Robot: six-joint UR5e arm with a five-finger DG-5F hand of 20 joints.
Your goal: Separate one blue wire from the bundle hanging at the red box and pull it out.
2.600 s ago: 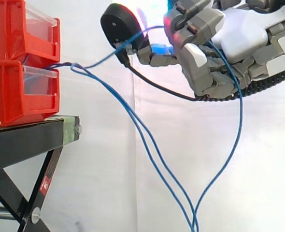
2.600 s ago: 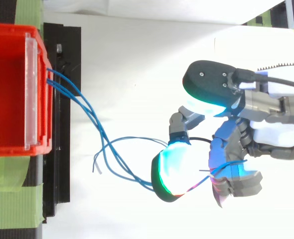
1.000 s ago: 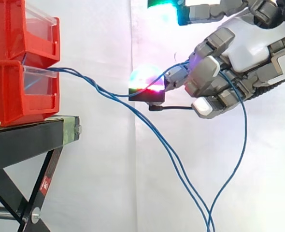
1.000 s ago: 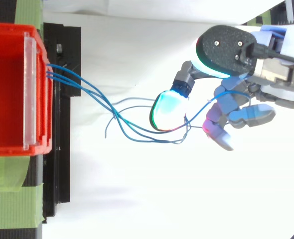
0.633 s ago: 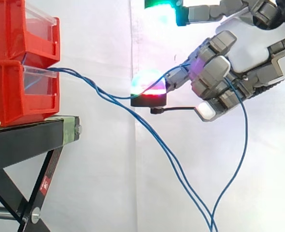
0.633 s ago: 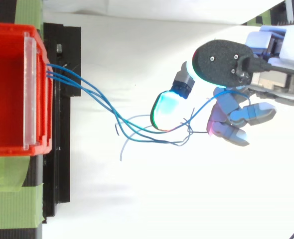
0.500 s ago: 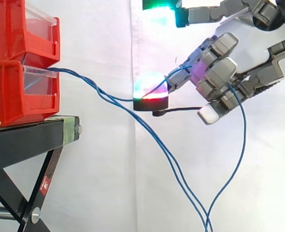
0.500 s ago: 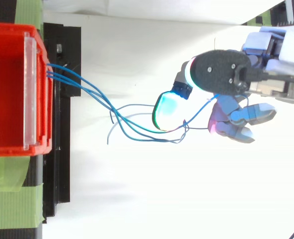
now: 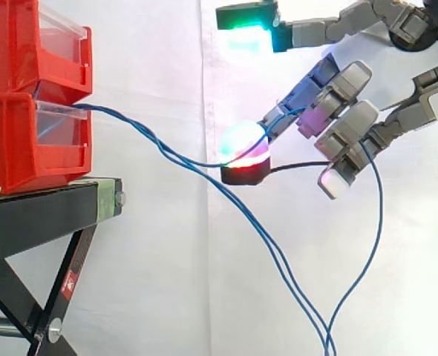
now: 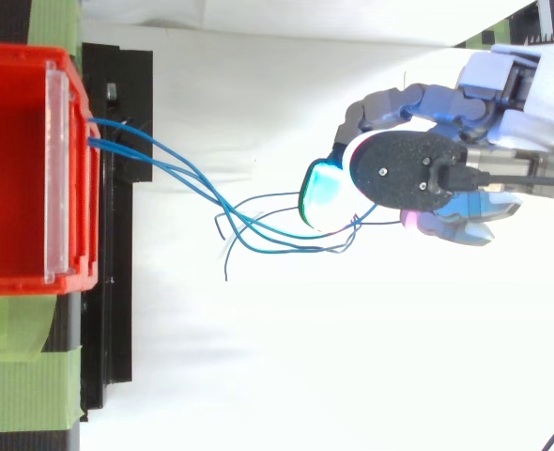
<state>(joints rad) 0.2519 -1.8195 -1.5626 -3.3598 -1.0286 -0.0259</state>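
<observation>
Three blue wires [image 9: 156,146] leave the lower red bin [image 9: 26,141] and sag to the right as a bundle [image 10: 178,178]. Two of them drop toward the floor. The third blue wire [image 9: 373,222] climbs past a glowing fingertip [image 9: 243,144], passes between the fingers and hangs down behind them in a long loop. My hand [image 9: 338,89] is to the right of the bins, high up, with its fingers stretched down and to the left. The wire rests hooked over them, not pinched. From above, the hand [image 10: 502,85] is right of the tangled wire loops.
A second red bin [image 9: 26,44] is stacked on the lower one. Both stand on a black stand [image 9: 41,215] with slanted legs. Green tape [image 10: 23,376] marks the stand. A white curtain hangs behind.
The fingers have turned with the hand and now point down-left. The hand has drifted slightly right and down, and the wire still hangs over the fingers.
</observation>
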